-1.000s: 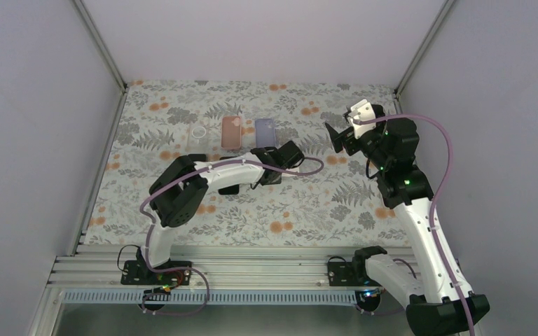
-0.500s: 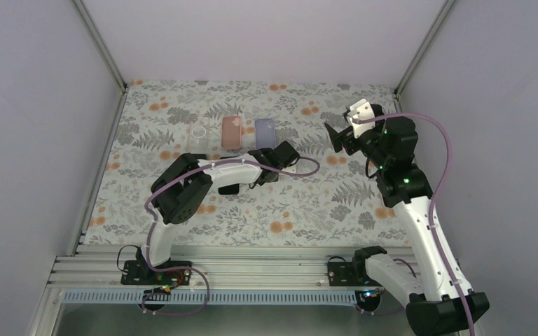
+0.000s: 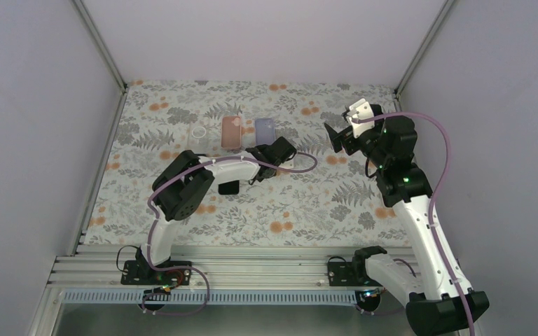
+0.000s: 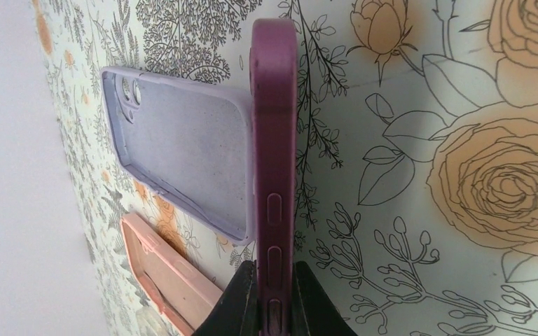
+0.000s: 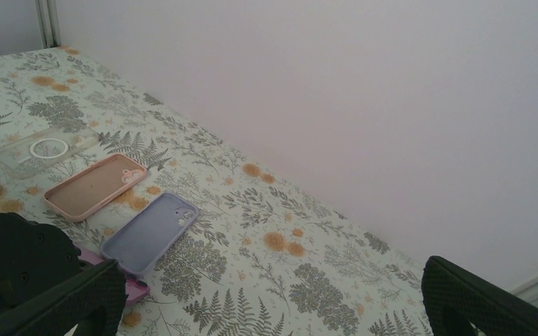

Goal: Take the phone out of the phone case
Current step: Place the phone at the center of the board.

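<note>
Left pincer [image 4: 274,297] clamped on magenta case [image 4: 274,140], held on edge, carried nearer the lilac case [image 4: 182,154] | right pincer [image 3: 337,138] kept wide open, raised, unmoved | dark phone [image 3: 229,187] seen lying on surface [image 3: 308,203], apart from case | extraction judged done.

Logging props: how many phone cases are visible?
4: clear case, pink case, lilac case side by side; plum case in the left gripper. Others may be hidden.
</note>
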{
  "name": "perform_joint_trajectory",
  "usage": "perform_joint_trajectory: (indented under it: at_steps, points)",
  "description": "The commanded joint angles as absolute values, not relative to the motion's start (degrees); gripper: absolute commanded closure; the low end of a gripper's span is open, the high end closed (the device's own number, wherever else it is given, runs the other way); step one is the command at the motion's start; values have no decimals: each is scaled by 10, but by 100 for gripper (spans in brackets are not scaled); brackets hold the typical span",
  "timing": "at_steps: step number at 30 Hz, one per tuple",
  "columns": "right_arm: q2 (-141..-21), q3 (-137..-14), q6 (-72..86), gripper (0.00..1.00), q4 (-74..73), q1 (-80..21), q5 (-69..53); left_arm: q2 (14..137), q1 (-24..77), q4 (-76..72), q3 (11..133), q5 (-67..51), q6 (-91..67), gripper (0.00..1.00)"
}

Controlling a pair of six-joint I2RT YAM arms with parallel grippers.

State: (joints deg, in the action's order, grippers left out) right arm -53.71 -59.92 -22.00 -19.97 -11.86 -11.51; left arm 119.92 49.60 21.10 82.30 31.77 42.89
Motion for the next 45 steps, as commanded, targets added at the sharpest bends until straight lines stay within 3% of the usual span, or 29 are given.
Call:
perform_joint_trajectory:
  at_steps: [1, 9, 17, 23, 26, 33, 39, 45]
  points:
    - [-540, -616, -210, 1, -203, -113, -128, 1203, 498, 221, 832, 325, 430, 98]
    - [-540, -618, -208, 1, -201, -113, -132, 1134, 526, 391, 965, 272, 352, 98]
    - [-537, -621, -206, 1, -204, -113, -132, 1091, 520, 447, 1029, 188, 272, 98]
    - [-533, -622, -206, 1, -206, -113, -128, 1055, 464, 442, 1038, 18, 142, 98]
    - [-532, -622, -206, 1, -207, -113, -127, 1034, 416, 419, 1002, -102, 68, 98]
    - [-533, -615, -206, 1, -204, -111, -128, 940, 346, 234, 768, -340, -88, 97]
    - [-534, -612, -207, 1, -205, -108, -130, 902, 305, 3, 582, -449, -277, 98]
    - [-541, -616, -207, 1, -207, -106, -135, 943, 290, -97, 541, -499, -370, 98]
